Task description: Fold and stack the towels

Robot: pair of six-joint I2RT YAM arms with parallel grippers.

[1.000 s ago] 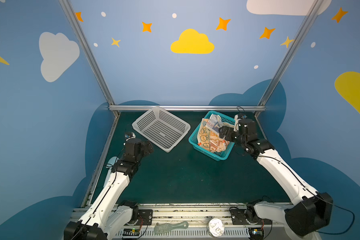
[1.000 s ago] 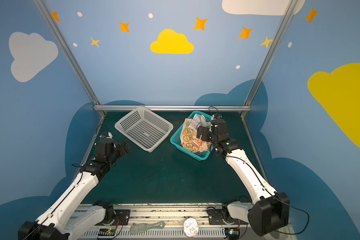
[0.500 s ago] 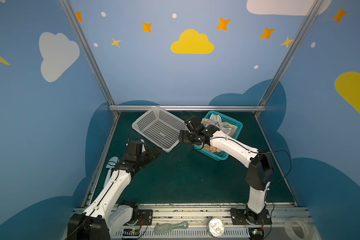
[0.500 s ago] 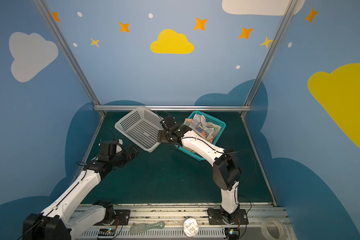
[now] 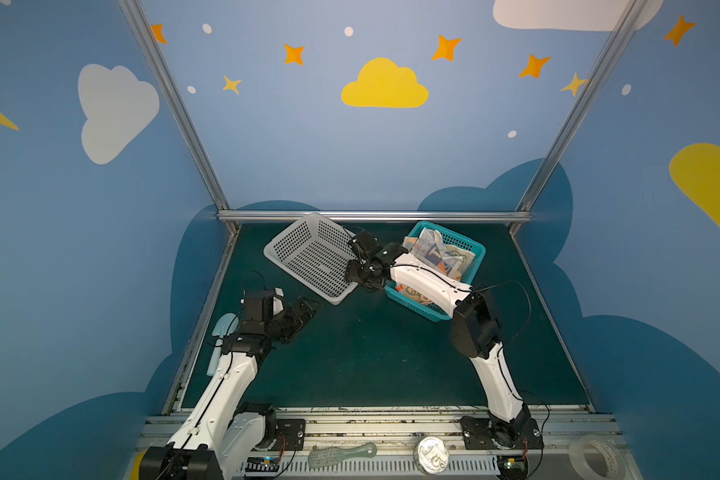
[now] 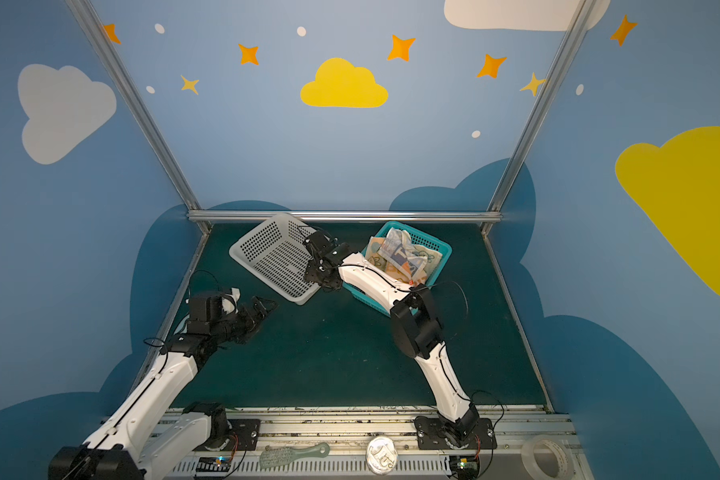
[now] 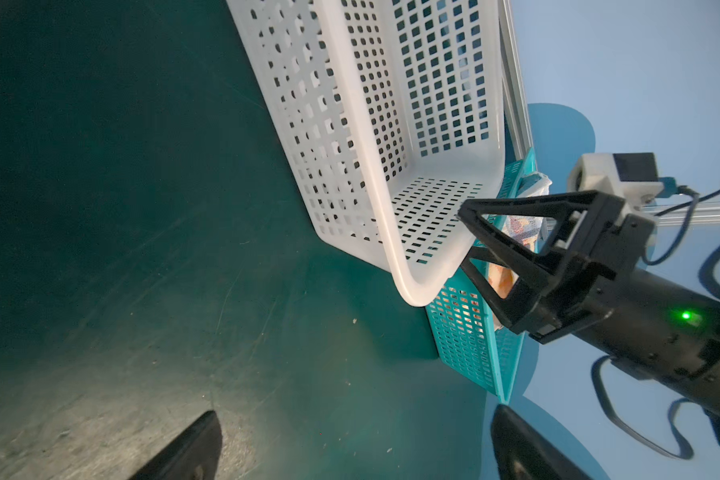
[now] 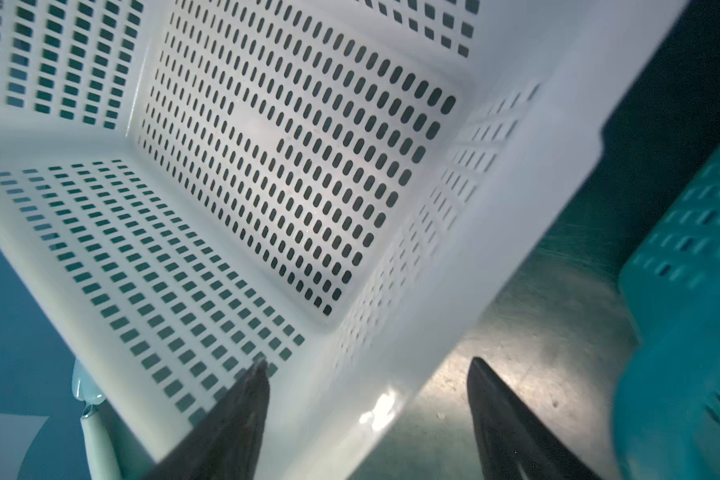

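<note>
Noted left arm low over desk, jaws wide apart, empty. Found right arm at white basket, jaws apart astride its rim, unclamped. Located towels crumpled in teal basket; judged soft, light, limp. Recommend pinching a corner.

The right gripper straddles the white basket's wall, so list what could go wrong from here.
1. The right gripper, jaws open, straddles one wall of the white basket near a corner; a pull there may swing it into the teal basket close beside it.
2. The right forearm crosses above the teal basket and could snag the towels heaped inside.
</note>
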